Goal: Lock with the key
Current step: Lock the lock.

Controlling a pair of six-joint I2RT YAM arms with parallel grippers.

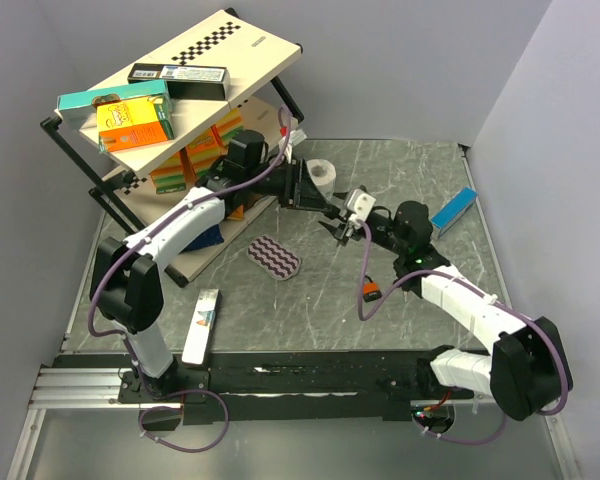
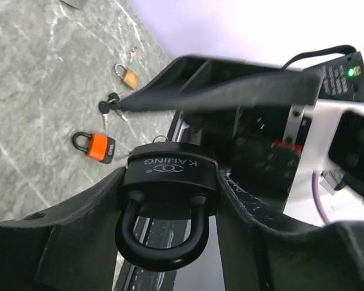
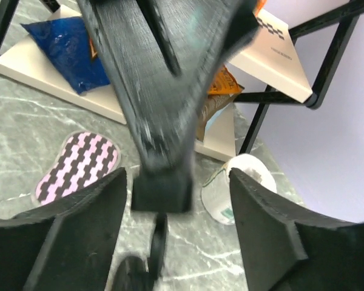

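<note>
Left wrist view: the left jaws are clamped on a black metal padlock (image 2: 170, 173), held off the grey marbled surface (image 2: 42, 73). The right jaws stand apart just in front of it, where what looks like a dark key (image 3: 158, 239) hangs from the lock. The step in hand seems to be the turning; next, the right jaws must close squarely on the key and twist. An orange padlock (image 2: 96, 147), a small brass padlock (image 2: 127, 76) and spare keys (image 2: 109, 109) lie below, and pale walls enclose the corner.

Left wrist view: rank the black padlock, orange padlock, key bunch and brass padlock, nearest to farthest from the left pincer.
1. Black padlock, between left pincer fingers.
2. Orange padlock, lower left.
3. Black-headed key bunch, beyond it.
4. Brass padlock, farthest back.
</note>
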